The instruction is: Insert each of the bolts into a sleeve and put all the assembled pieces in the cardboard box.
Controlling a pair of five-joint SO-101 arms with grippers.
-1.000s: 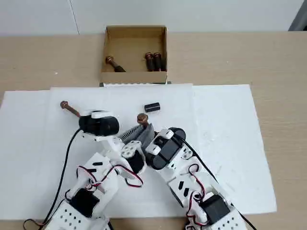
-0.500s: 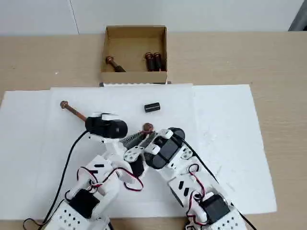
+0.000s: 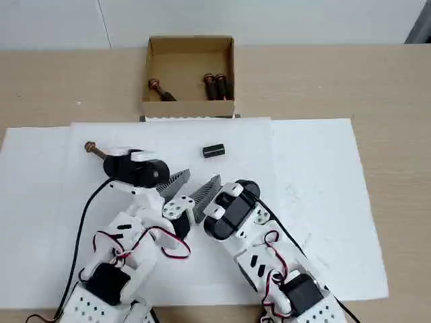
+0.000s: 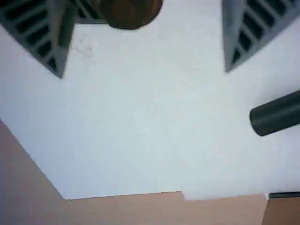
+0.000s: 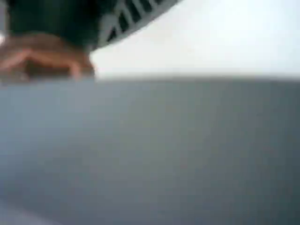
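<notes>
There is one cardboard box (image 3: 190, 42) on the one table (image 3: 350, 74). Inside it lie three assembled pieces (image 3: 210, 85): a single one by one wall and a pair side by side by the opposite wall. Outside the box there is one loose sleeve (image 3: 213, 151), lying on the white paper (image 3: 316, 175); whether that paper is one sheet or several overlapped cannot be told. There is one loose bolt, on the paper beside the left arm (image 3: 121, 235); a second, of which the left wrist view shows the brown head (image 4: 127, 10), is already in a sleeve held by the right gripper. The arms number two, the left arm and the right arm (image 3: 269, 259).
</notes>
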